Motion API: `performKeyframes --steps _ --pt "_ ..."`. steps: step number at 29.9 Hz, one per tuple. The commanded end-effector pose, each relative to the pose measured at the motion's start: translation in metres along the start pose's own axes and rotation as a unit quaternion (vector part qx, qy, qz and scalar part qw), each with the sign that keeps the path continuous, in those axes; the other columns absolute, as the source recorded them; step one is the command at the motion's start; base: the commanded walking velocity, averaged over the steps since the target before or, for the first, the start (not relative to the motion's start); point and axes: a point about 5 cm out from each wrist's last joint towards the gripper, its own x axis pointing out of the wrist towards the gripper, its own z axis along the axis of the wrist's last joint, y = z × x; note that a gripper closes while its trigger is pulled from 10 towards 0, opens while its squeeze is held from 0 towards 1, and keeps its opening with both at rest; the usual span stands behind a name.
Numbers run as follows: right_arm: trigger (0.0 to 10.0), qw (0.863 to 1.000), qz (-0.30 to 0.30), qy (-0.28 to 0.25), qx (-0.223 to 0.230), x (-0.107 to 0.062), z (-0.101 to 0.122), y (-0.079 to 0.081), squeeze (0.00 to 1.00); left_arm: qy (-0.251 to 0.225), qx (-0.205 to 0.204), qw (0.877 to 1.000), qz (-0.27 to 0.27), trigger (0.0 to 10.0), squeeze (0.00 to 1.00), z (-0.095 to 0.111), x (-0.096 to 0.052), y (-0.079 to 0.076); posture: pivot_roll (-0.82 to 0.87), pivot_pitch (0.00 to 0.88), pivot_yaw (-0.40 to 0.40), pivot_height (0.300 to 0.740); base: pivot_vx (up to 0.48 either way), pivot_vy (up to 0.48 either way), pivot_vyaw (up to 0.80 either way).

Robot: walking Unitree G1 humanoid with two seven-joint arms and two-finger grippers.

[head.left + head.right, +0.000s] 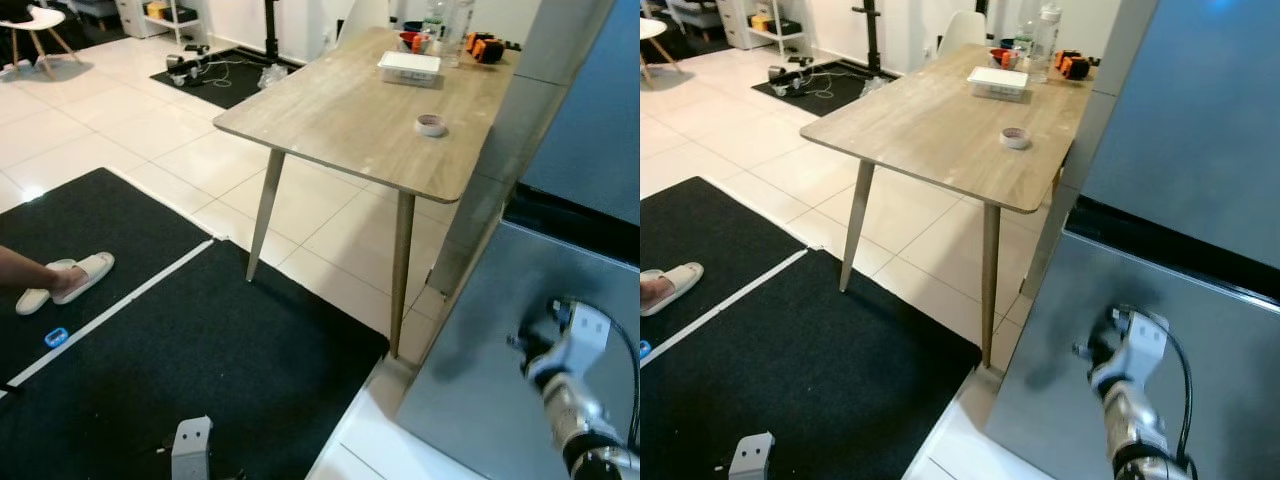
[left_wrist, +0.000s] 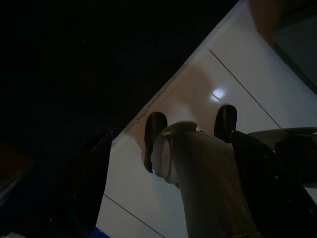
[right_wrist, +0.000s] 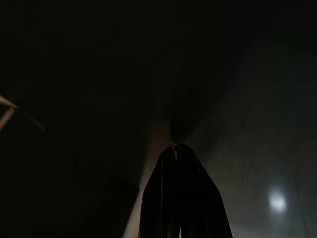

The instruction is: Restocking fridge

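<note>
At the lower right of the head views, the right gripper (image 1: pixel 1090 352) is reaching toward the grey fridge (image 1: pixel 1200 150), its tip lying right at the flat face of the lower door (image 1: pixel 1060 390). In the right wrist view the two black fingers (image 3: pixel 181 198) are pressing together with nothing between them, pointing at a dark shadow on the smooth fridge door ahead. Both fridge doors are standing closed, the dark horizontal gap between upper and lower door running above the gripper.

The left gripper (image 2: pixel 190 131) is hanging low over white floor tiles (image 2: pixel 237 94), and its fingers are pinching a pale, rounded bottle — the bottle's long axis is running along the fingers, its capped end pointing outward toward the tiled floor.

Left of the fridge, a wooden table (image 1: pixel 340 110) is standing on slanted legs, its near corner leg close beside the fridge's side. On it are lying a roll of tape (image 1: pixel 431 124), a white tray (image 1: pixel 409 66), clear bottles (image 1: pixel 1044 35) and an orange-and-black item (image 1: pixel 484 46) at the far end. A black mat (image 1: pixel 180 350) is covering the floor in front — a white line is crossing it, and a person's foot in a white slipper (image 1: pixel 68 280) is resting at its left edge.
</note>
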Motion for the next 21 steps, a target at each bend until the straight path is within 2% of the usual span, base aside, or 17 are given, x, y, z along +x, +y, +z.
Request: performKeyframes --steps 1,4,5,6,7,9,11,13,15,16,17,18,19,20,21 --pt "10.0 0.997 0.004 -0.073 -0.023 0.012 0.039 0.007 0.0 0.005 -0.008 1.0 0.0 10.0 0.0 -0.006 -0.001 -0.001 0.07 0.0 -0.054 0.74 0.0 0.0 0.0" --pt "10.0 0.995 0.026 -0.087 -0.037 0.017 0.048 0.018 0.0 0.006 -0.011 1.0 0.001 10.0 0.0 -0.007 -0.001 -0.001 0.07 0.0 -0.054 0.74 0.0 0.0 0.0" --pt "10.0 0.996 0.045 -0.059 -0.047 0.014 0.034 0.022 0.0 0.008 -0.012 1.0 0.001 10.0 0.0 -0.009 -0.002 -0.001 0.08 0.005 -0.066 0.74 0.0 0.0 0.0" --pt "10.0 0.996 0.045 -0.059 -0.047 0.014 0.034 0.022 0.0 0.008 -0.012 1.0 0.001 10.0 0.0 -0.009 -0.002 -0.001 0.08 0.005 -0.066 0.74 0.0 0.0 0.0" --pt "10.0 0.997 0.058 -0.017 -0.055 0.009 0.013 0.021 0.0 0.01 -0.013 1.0 0.001 10.0 0.0 -0.011 -0.002 -0.001 0.07 0.006 -0.066 0.74 0.0 0.0 0.0" --pt "10.0 0.997 0.06 -0.008 -0.056 0.008 0.009 0.021 0.0 0.01 -0.013 1.0 0.001 10.0 0.0 -0.012 -0.002 -0.001 0.07 0.006 -0.066 0.74 0.0 0.0 0.0" --pt "10.0 0.99 0.068 0.088 -0.089 -0.011 -0.037 0.015 0.0 0.012 -0.013 1.0 -0.001 10.0 0.0 -0.013 -0.002 -0.001 0.08 0.007 -0.06 0.74 0.0 0.0 0.0" --pt "10.0 0.974 0.063 0.182 -0.116 -0.035 -0.079 0.005 0.0 0.013 -0.013 1.0 -0.001 10.0 0.0 -0.014 -0.002 -0.002 0.08 0.007 -0.059 0.74 0.0 0.0 0.0" --pt "10.0 0.965 0.056 0.227 -0.123 -0.05 -0.1 -0.001 0.0 0.012 -0.012 1.0 -0.002 10.0 0.0 -0.013 -0.002 -0.002 0.08 0.008 -0.058 0.74 0.0 0.0 0.0" --pt "10.0 0.965 0.056 0.227 -0.123 -0.05 -0.1 -0.001 0.0 0.012 -0.012 1.0 -0.002 10.0 0.0 -0.013 -0.002 -0.002 0.08 0.008 -0.058 0.74 0.0 0.0 0.0" --pt "10.0 0.952 0.04 0.274 -0.131 -0.071 -0.122 -0.01 0.0 0.01 -0.011 1.0 -0.002 10.0 0.0 -0.012 -0.002 -0.002 0.08 0.007 -0.058 0.74 0.0 0.0 0.0" --pt "10.0 0.943 0.028 0.304 -0.133 -0.085 -0.135 -0.016 0.0 0.009 -0.01 1.0 -0.001 10.0 0.0 -0.011 -0.002 -0.002 0.08 0.007 -0.058 0.74 0.0 0.0 0.0" --pt "10.0 0.943 0.028 0.304 -0.133 -0.085 -0.135 -0.016 0.0 0.009 -0.01 1.0 -0.001 10.0 0.0 -0.011 -0.002 -0.002 0.08 0.007 -0.058 0.74 0.0 0.0 0.0" --pt "10.0 0.926 -0.007 0.359 -0.113 -0.115 -0.158 -0.029 0.0 0.006 -0.008 1.0 0.0 10.0 0.0 -0.01 -0.001 -0.002 0.07 0.007 -0.059 0.74 0.0 0.0 0.0" --pt "10.0 0.92 -0.018 0.378 -0.107 -0.125 -0.166 -0.034 0.0 0.006 -0.008 1.0 0.0 10.0 0.0 -0.009 -0.001 -0.002 0.07 0.005 -0.062 0.74 0.0 0.0 0.0"
